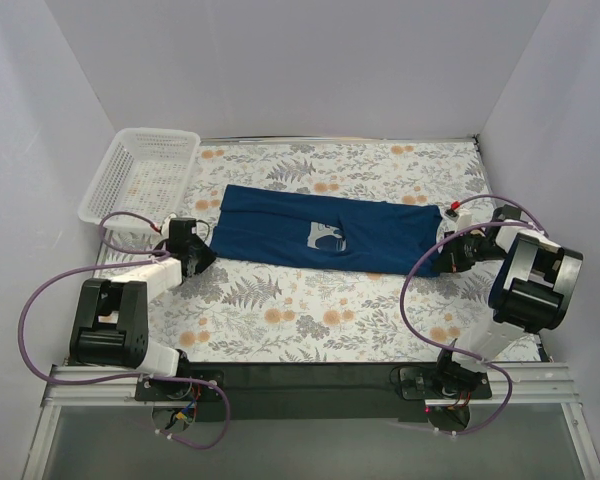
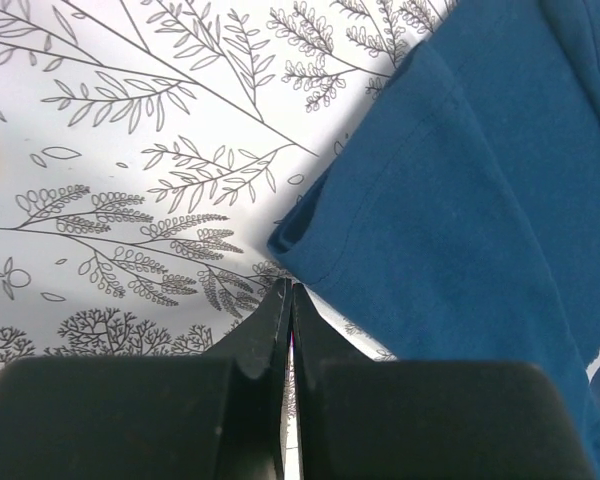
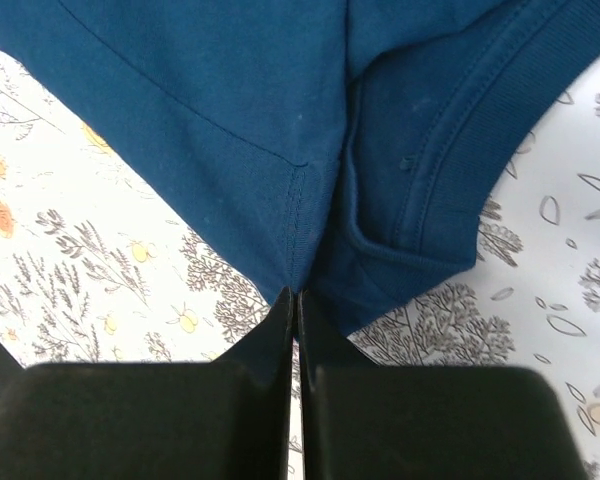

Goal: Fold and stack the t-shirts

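ok so here's what we've got rn: one navy shirt (image 1: 270, 225) lies folded into a long strip, lengthwise across the middle of the floral counter (image 1: 310, 310), w/ its small pale chest graphic (image 1: 325, 237) facing up, roughly in the center of the cloth. From the top cam we see one arm at each end of it, left arm at the shirt's left edge, right arm at its right edge. Left end effector (image 2: 288, 293): fingers pressed together, basically no gap btwn them, tips down on the counter right at the hemmed corner of the shirt. The wrist cam shows that corner just touching the tips, but we can't tell if any fabric is actually caught in there, looks more like it's beside it tbh. Right end effector (image 3: 296, 297): also fully closed, and here a seam of the shirt runs straight down into the tips, w/ the ribbed collar band just to the right of it, so we read that as pinching the cloth at its edge. White lattice basket (image 1: 140, 175) sits in the far left corner of the counter, well apart from the shirt, and we can't make out anything in it.
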Controlling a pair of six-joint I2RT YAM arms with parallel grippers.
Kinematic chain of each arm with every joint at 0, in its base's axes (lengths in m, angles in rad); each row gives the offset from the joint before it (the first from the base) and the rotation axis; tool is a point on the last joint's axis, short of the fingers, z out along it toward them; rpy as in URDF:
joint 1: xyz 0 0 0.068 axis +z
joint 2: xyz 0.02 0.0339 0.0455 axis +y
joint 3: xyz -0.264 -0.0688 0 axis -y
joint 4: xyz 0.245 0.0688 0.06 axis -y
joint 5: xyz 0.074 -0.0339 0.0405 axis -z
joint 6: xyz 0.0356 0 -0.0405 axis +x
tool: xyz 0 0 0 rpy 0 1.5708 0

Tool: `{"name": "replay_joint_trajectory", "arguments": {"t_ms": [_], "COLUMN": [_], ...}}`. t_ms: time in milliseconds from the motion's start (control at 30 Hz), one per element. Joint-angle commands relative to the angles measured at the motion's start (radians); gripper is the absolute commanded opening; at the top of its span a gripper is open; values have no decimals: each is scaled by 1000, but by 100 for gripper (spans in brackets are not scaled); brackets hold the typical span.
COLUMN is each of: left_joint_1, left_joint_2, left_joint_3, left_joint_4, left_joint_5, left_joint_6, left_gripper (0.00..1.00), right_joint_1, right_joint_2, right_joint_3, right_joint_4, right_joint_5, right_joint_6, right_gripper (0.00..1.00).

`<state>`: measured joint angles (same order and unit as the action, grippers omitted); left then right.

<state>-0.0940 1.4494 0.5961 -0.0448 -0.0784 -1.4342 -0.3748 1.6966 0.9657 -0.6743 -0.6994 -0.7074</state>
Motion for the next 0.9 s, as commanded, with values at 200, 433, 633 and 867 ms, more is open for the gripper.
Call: {"name": "replay_joint_trajectory", "arguments": {"t_ms": [200,433,633,867], "left_joint_1": [22,25,25,25], "left_joint_2": [-101,-83,-26,66], "left_joint_3": [-42,-29,-9,51], "left_joint_4": [0,28,37,37], "left_joint_5": [-34,61,77,77], "left_joint_6": [-3,-23,-38,-34], "left_gripper": [0,39,50,13], "right_joint_1": [-50,-53,-53,-55], "right_joint_2": [-55,-49,-48,-51], "right_joint_3": [-10,-10,-4,-10], "right_joint_4": [-21,-25,-27,-28], "right_joint_5": [28,6,-2,5], "right_joint_6": [-52,-60,-58,-63], "right_gripper": [1,1,1,1]}}
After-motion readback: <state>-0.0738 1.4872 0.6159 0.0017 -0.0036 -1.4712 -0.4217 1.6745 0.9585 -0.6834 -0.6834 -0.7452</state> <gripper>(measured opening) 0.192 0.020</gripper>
